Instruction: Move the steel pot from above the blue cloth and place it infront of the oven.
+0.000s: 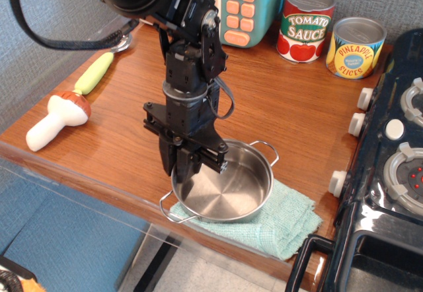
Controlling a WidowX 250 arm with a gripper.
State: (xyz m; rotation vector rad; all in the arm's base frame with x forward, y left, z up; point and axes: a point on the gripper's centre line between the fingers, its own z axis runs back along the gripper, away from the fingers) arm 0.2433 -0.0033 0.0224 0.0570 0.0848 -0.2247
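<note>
The steel pot (225, 189) sat near the front edge of the wooden tabletop (291, 107), its right part over the blue cloth (281, 216) and its left part reaching past the cloth's left end, so that one wire handle stuck out toward the tabletop's front edge and the other pointed back to the right. The cloth lay rumpled at the front right corner of the tabletop, just beside the black stove (390, 173). The pincer (187, 170) stood over the pot's left rim with its black fingers pointing down, drawn close together on the rim wall, one finger inside the bowl and the other outside it. Whether the pot's base was off the cloth could not be told. The arm (188, 61) rose from the pincer up and to the left, out of the picture. The oven (241, 4) stood at the back of the tabletop, well apart from the pot, partly hidden behind the arm. To its right stood a tomato sauce can (305, 24) and a pineapple slices can (355, 47). On the left of the tabletop lay a toy mushroom (58, 117) and a green-handled spoon (99, 67).
</note>
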